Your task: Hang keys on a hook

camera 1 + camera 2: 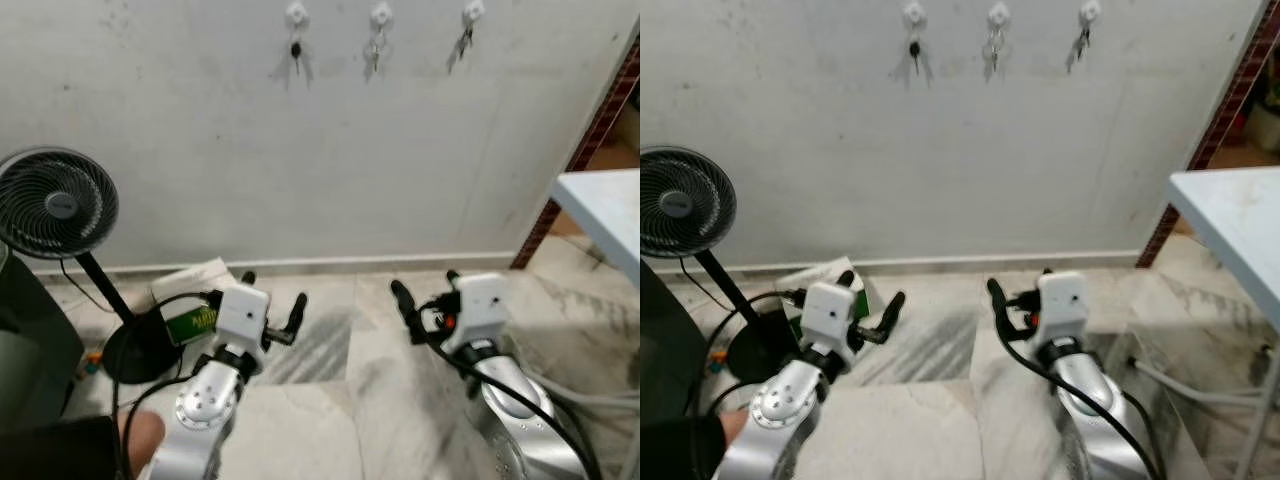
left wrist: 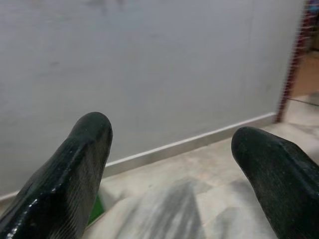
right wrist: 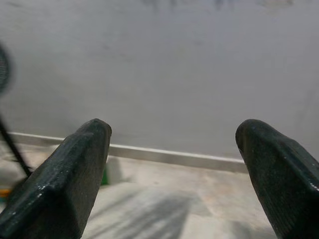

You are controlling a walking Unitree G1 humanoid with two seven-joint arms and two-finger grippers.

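Nearest you, both arms are held low over the marble floor (image 1: 340,420). Your left gripper (image 1: 272,305) has its jaws spread with nothing between them, and your right gripper (image 1: 425,300) likewise has its jaws spread and empty. In the wrist views each pair of black fingers (image 2: 75,169) stands wide apart, pointing at the base of the wall and its pale skirting, with only bare floor in the gap.

Just beyond your left gripper a white and green box (image 1: 192,300) lies on the floor beside the round black base of a standing fan (image 1: 55,205), whose head stands upright at the left, close to the wall. A dark cable runs across the floor by the fan's base. At the lower left edge a person's bare knee below dark shorts shows beside your left arm.

At the right, the corner of a pale counter (image 1: 600,205) juts in, with a red brick door edge (image 1: 590,140) behind it.

Farthest off, high on the grey wall (image 1: 300,170), three white hooks (image 1: 381,14) sit in a row. Keys (image 1: 296,52) hang from each one: a dark bunch on the left hook, lighter bunches on the middle and right. The keys are well above and beyond both sets of jaws, touching neither.
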